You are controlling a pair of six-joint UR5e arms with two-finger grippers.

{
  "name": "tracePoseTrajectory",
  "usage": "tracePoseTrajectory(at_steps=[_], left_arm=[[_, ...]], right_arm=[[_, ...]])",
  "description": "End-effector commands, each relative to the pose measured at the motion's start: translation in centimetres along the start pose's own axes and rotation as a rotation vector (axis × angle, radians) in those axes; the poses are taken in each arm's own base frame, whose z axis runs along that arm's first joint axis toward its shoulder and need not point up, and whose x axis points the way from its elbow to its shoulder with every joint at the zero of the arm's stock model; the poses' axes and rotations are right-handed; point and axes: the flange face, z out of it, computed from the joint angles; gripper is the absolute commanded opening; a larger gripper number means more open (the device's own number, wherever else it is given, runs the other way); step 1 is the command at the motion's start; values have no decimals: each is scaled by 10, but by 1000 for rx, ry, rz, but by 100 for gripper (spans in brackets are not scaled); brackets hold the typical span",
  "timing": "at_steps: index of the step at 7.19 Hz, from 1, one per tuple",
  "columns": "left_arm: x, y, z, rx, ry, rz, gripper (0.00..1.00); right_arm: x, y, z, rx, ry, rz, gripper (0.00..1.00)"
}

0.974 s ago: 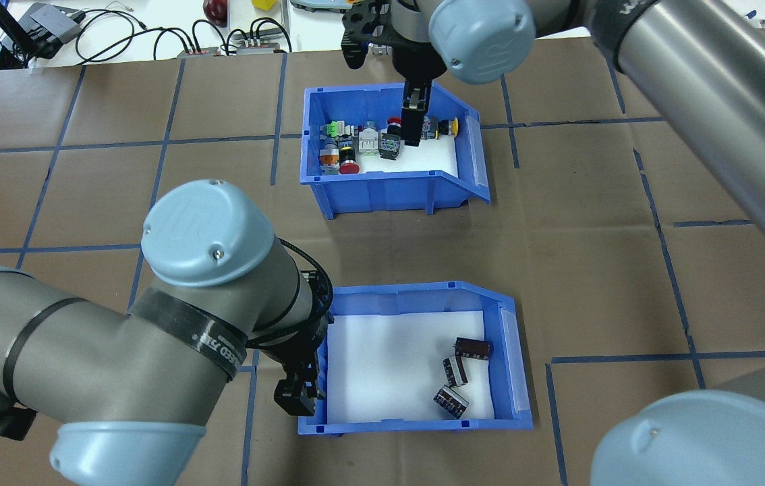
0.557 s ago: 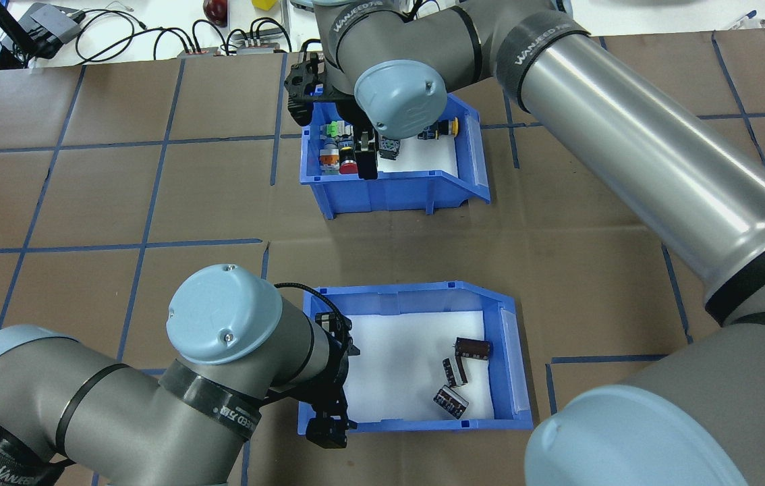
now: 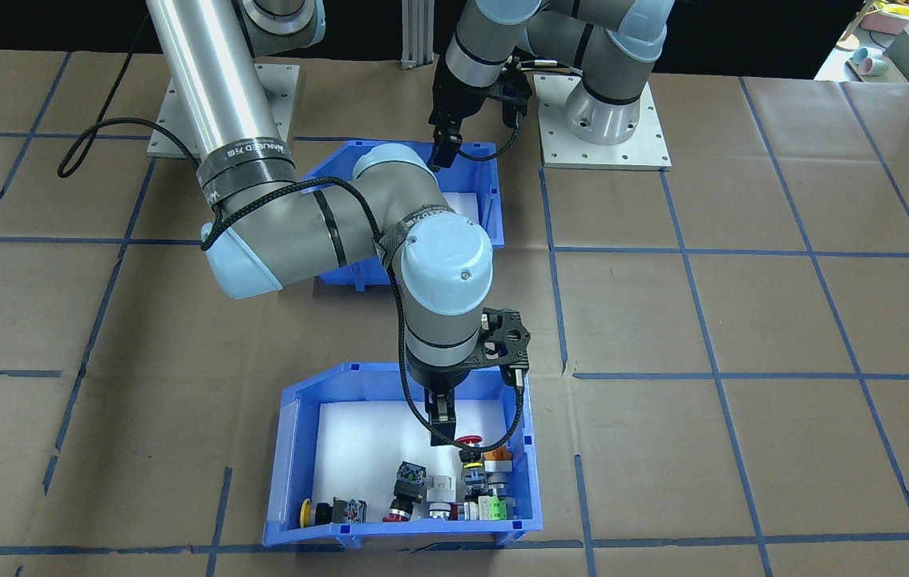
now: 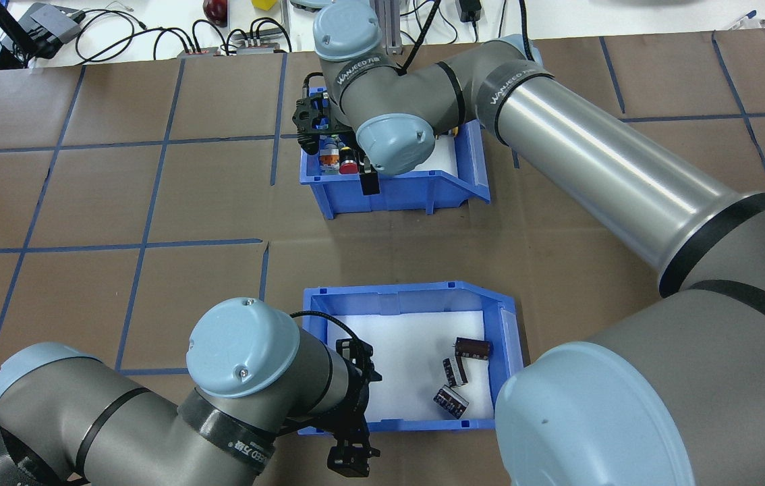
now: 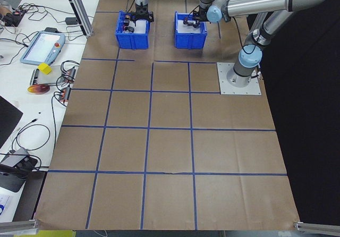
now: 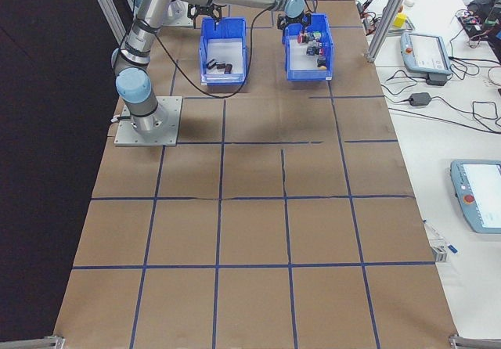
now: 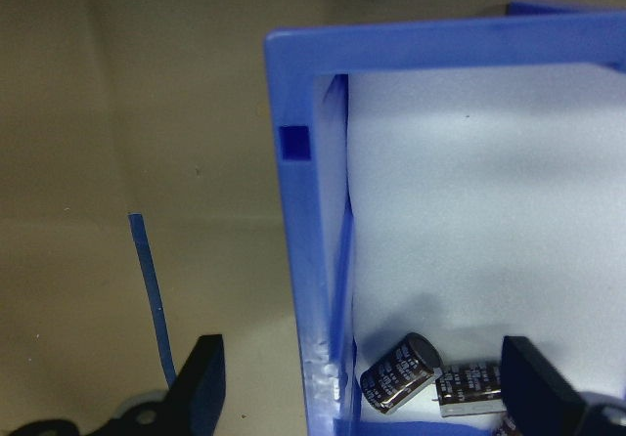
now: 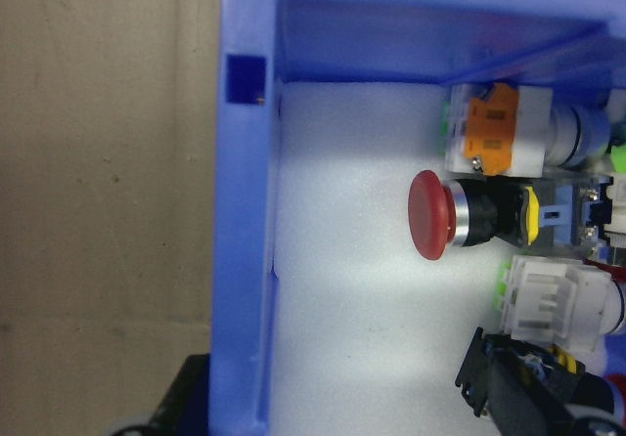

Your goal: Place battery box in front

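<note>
Both grippers straddle bin walls — fingers spread, nothing clamped.

You see the left gripper parted across the battery box wall at lower centre of the overhead view, three cells at its right. The right gripper, likewise spread, straddles the switch bin wall at upper centre.

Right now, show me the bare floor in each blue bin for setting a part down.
Battery box: bare white floor from its left wall to the three cells crowding the lip end. Switch bin: bare along the robot-side wall; switches crowd the far wall.
</note>
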Motion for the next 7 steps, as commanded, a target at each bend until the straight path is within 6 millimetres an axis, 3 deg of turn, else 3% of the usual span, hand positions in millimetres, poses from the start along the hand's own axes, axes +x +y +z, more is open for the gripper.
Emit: tracePoseTrajectory(at_steps=[1,2,3,5,6,7], left_arm=[[-7,-6,15,4,-29,-14,98],[-9,-8,19,9,-36,-14,99],[-8,-8,20,0,-17,-6,98],[3,-7,44,-21,21,-29,93],[0,-6,51,-18,14,-21,82],[-4,-3,51,-19,18,-14,40]], right_arm=[[-5,11,11,-40,-4,18,72],[-5,12,5,-44,3,23,43],[-6,7,-1,-33,10,16,35],[-8,-2,-5,-13,13,4,19],[-8,-2,-13,4,20,6,14],[-10,5,-27,5,24,14,9]])
